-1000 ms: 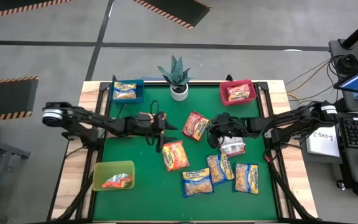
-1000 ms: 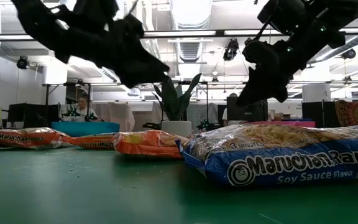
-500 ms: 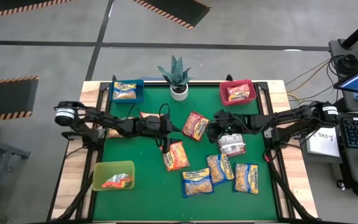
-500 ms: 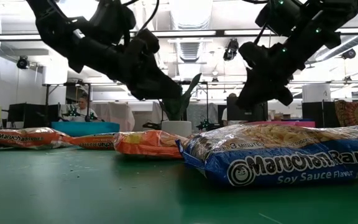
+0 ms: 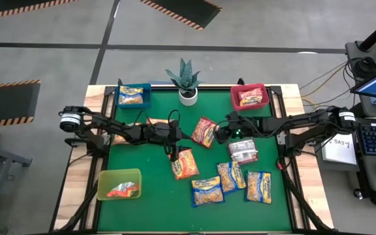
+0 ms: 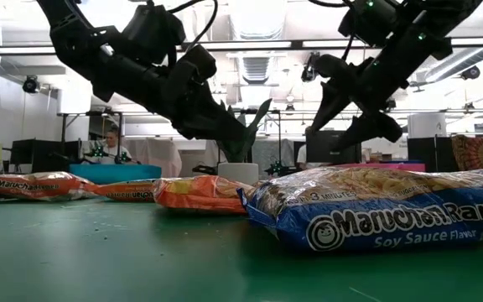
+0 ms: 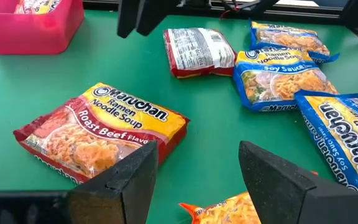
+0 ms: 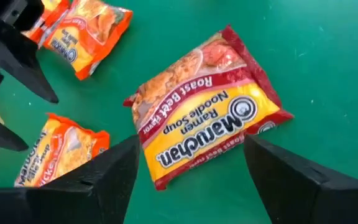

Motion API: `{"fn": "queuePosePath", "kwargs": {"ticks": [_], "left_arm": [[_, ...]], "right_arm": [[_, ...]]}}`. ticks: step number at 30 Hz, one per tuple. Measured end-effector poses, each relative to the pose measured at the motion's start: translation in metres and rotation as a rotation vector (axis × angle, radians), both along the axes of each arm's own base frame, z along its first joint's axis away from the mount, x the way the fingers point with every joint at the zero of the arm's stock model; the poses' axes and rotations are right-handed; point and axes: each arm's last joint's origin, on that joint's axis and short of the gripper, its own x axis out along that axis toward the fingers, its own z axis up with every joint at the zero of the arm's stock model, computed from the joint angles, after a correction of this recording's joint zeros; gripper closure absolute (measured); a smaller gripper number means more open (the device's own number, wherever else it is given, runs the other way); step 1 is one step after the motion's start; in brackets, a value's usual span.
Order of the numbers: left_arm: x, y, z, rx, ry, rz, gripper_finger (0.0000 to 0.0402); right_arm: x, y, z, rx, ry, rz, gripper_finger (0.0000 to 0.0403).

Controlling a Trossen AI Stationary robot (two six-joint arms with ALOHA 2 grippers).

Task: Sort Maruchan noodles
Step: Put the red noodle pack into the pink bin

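Observation:
My left gripper is open above the table's middle, over the far end of an orange packet; that packet's edge shows between its fingers. My right gripper is open just right of the red Roast Beef packet, which lies flat and shows ahead of its fingers. Neither gripper touches a packet. A silvery-grey packet lies near my right gripper. Three blue-edged yellow packets lie at the near side. Another orange packet lies partly under my left arm.
A blue bin at the far left, a red bin at the far right and a yellow-green bin at the near left each hold a packet. A potted plant stands at the far middle. The two grippers are close together.
My right gripper has gone from over the silvery-grey packet toward the table's left and far edge, to the Roast Beef packet. My left gripper has gone toward the table's right edge and down, over the orange packet. No packet has moved.

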Motion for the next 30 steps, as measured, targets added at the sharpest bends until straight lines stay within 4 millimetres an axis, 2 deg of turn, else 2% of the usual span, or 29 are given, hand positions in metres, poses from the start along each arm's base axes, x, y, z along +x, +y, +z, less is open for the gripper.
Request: {"fn": "queuePosePath", "kwargs": {"ticks": [8,17,23,30], "left_arm": [[0.002,0.001,0.000,0.027,-0.028,0.029,0.0194],[0.013,0.003,-0.025,0.000,-0.045,0.058,0.0205],[0.022,0.007,-0.036,0.006,-0.016,0.068,0.0258],[0.024,0.013,-0.050,0.005,0.026,0.088,0.0348]], "right_arm": [[0.004,-0.014,-0.008,-0.023,0.053,-0.027,0.0117],[-0.003,-0.027,-0.019,-0.039,0.138,-0.046,0.0117],[-0.008,-0.026,-0.028,-0.022,0.146,-0.067,0.0117],[-0.011,-0.026,-0.040,-0.017,0.005,-0.108,0.0117]]}}
